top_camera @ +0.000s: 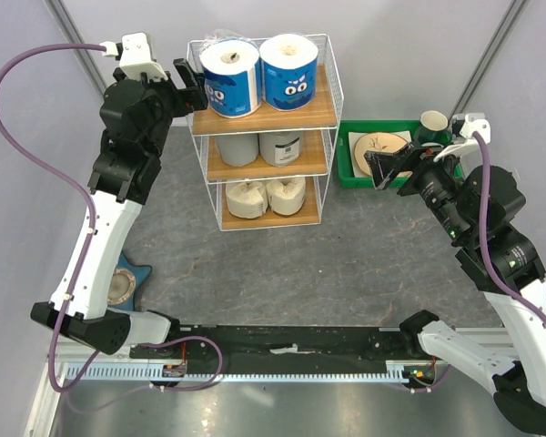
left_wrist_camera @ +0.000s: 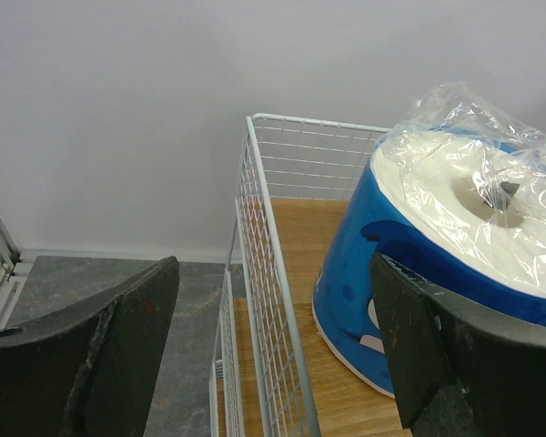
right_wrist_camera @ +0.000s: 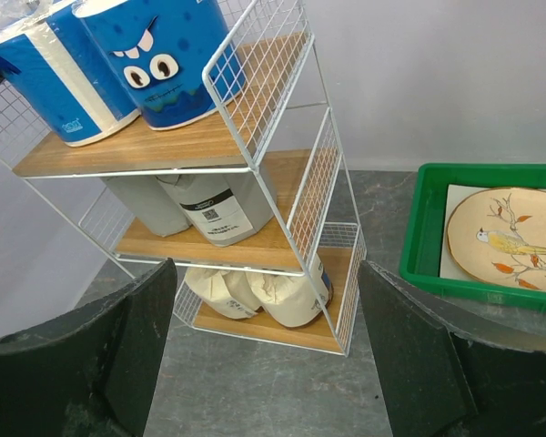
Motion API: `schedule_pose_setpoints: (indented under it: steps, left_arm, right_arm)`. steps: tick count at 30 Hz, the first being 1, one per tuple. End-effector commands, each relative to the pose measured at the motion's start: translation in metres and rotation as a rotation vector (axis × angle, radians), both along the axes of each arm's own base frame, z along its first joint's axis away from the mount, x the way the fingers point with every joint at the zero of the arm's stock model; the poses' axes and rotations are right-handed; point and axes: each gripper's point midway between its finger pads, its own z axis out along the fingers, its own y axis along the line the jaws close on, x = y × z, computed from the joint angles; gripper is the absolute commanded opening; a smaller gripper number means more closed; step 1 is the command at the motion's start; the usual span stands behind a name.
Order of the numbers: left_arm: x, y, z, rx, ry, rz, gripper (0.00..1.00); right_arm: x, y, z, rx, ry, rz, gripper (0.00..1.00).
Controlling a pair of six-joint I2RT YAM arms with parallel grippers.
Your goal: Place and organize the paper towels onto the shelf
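Observation:
The shelf (top_camera: 264, 121) stands at the back centre, a white wire rack with three wooden tiers. Two blue paper towels with cartoon eyes (top_camera: 230, 77) (top_camera: 288, 71) stand on the top tier. Two grey ones (top_camera: 280, 146) are on the middle tier, and two cream ones (top_camera: 286, 194) are on the bottom. My left gripper (top_camera: 189, 86) is open and empty at the top tier's left end. In the left wrist view it (left_wrist_camera: 273, 350) straddles the wire side wall (left_wrist_camera: 271, 291), with one finger next to the blue roll (left_wrist_camera: 373, 264). My right gripper (top_camera: 387, 168) (right_wrist_camera: 268, 355) is open and empty, right of the shelf (right_wrist_camera: 164, 146).
A green plastic tray (top_camera: 350, 173) (right_wrist_camera: 419, 246) right of the shelf holds a painted plate (top_camera: 382, 144) (right_wrist_camera: 505, 237). A dark mug (top_camera: 432, 127) stands in it, right of the plate. A blue object with a metal disc (top_camera: 123, 284) lies on the floor at the left. Grey walls enclose the back.

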Motion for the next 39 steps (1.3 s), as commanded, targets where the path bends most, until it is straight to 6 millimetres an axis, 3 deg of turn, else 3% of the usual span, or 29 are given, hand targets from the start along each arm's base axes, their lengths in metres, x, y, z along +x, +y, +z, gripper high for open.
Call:
schedule_pose_setpoints:
  steps: [1,7,11,15,17,18,20,21,23,24,25,30,31,35,39]
  left_arm:
    - [-0.003,-0.003,0.019,0.018,-0.051,-0.008,0.92]
    - [-0.011,0.01,0.026,0.017,-0.069,0.044,0.94]
    - [-0.029,0.026,0.045,-0.001,-0.113,0.098,0.96]
    - [-0.07,0.046,0.072,-0.052,-0.196,0.128,0.97]
    - [-0.081,0.051,0.07,-0.068,-0.2,0.135,0.97]
    - [-0.102,0.059,0.077,-0.096,-0.227,0.135,0.97]
    - [-0.112,0.064,0.058,-0.11,-0.197,0.144,0.98]
    - [-0.133,0.07,0.057,-0.146,-0.207,0.138,0.98]
    - [-0.141,0.07,0.025,-0.156,-0.157,0.121,0.98]
    - [-0.14,0.068,-0.002,-0.164,-0.103,0.118,0.98]
    - [-0.161,0.074,-0.007,-0.182,-0.117,0.11,0.98]
    - [-0.186,0.083,-0.081,-0.187,0.011,0.125,1.0]
    - [-0.2,0.09,-0.087,-0.201,0.005,0.137,1.0]
    - [-0.221,0.102,-0.117,-0.214,0.06,0.176,1.0]
    - [-0.235,0.114,-0.143,-0.223,0.117,0.23,1.0]
  right_arm:
    - [-0.001,-0.006,0.003,-0.007,-0.017,-0.024,0.89]
    - [-0.001,-0.007,0.001,-0.01,-0.014,-0.029,0.89]
    - [-0.001,-0.007,0.0,-0.013,-0.012,-0.029,0.9]
    - [0.0,-0.007,-0.003,-0.015,-0.008,-0.03,0.91]
    - [0.0,-0.008,-0.004,-0.016,-0.006,-0.035,0.93]
    - [0.0,-0.008,-0.005,-0.019,-0.007,-0.035,0.93]
    - [0.0,-0.012,-0.009,-0.027,-0.004,-0.052,0.95]
    - [0.0,-0.014,-0.01,-0.029,-0.003,-0.063,0.96]
    - [-0.001,-0.018,-0.017,-0.033,0.005,-0.079,0.98]
    - [-0.001,-0.021,-0.021,-0.037,0.015,-0.096,0.98]
    - [-0.002,-0.023,-0.024,-0.04,0.019,-0.107,0.98]
    - [-0.003,-0.041,-0.052,-0.053,0.071,-0.198,0.98]
    - [-0.007,-0.045,-0.058,-0.054,0.072,-0.211,0.98]
    - [-0.014,-0.059,-0.066,-0.032,0.071,-0.268,0.98]
    - [-0.015,-0.061,-0.07,-0.041,0.077,-0.269,0.98]
